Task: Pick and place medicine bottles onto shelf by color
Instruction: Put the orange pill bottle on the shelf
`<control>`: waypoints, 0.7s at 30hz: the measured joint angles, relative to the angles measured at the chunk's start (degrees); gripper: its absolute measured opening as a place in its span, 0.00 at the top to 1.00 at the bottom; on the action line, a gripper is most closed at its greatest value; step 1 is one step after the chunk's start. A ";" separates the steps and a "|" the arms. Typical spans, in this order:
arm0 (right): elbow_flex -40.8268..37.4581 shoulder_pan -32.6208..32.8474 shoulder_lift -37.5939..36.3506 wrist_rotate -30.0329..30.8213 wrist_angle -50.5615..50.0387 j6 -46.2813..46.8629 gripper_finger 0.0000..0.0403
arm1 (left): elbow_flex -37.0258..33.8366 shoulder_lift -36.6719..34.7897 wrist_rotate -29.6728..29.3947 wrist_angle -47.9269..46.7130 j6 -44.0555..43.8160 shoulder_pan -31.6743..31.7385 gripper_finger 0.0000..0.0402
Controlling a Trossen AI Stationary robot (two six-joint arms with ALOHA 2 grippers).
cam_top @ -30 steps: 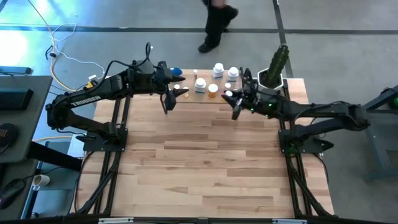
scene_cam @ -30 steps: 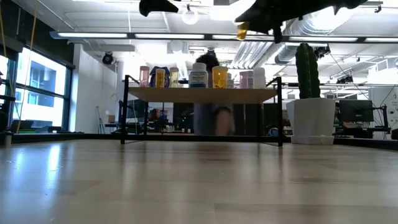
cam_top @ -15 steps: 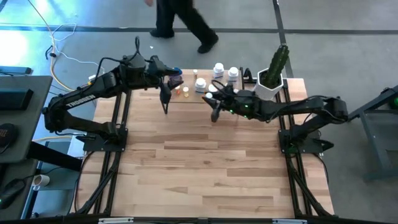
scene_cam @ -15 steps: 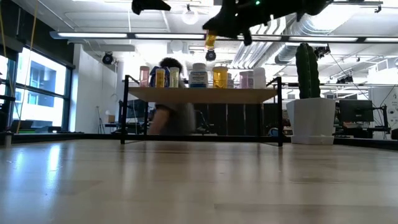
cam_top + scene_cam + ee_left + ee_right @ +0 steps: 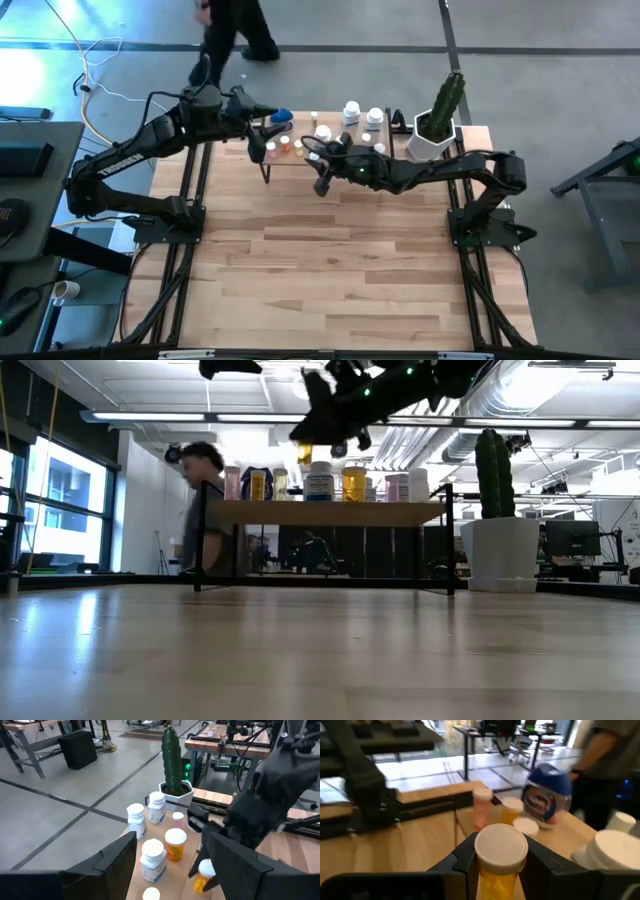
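Over shelf: my R gripper, jaws pinching orange bottle w/ white cap, held above the board.
L gripper: at shelf's left end, jaws spread, nothing in them.
Bottles: rest standing in a row on shelf.

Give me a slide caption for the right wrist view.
Right gripper carries a white-capped orange bottle toward the bottles on the shelf.

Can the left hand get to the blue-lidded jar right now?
Probably yes. The left hand is open, holds nothing, and hovers beside the blue-lidded jar at the shelf's end; nothing seems to block it.
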 joint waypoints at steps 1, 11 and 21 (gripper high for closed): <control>0.07 0.00 0.65 0.89 -0.10 -0.03 0.76 | -0.02 0.00 0.00 0.00 0.00 -0.02 0.42; -0.03 -0.56 2.05 4.97 -1.13 -1.95 0.76 | -0.02 -0.15 0.24 -1.95 0.09 -0.17 0.42; -0.06 -2.55 2.05 4.77 -3.31 -3.00 0.76 | -0.02 -0.14 0.45 -2.03 0.13 -0.17 0.42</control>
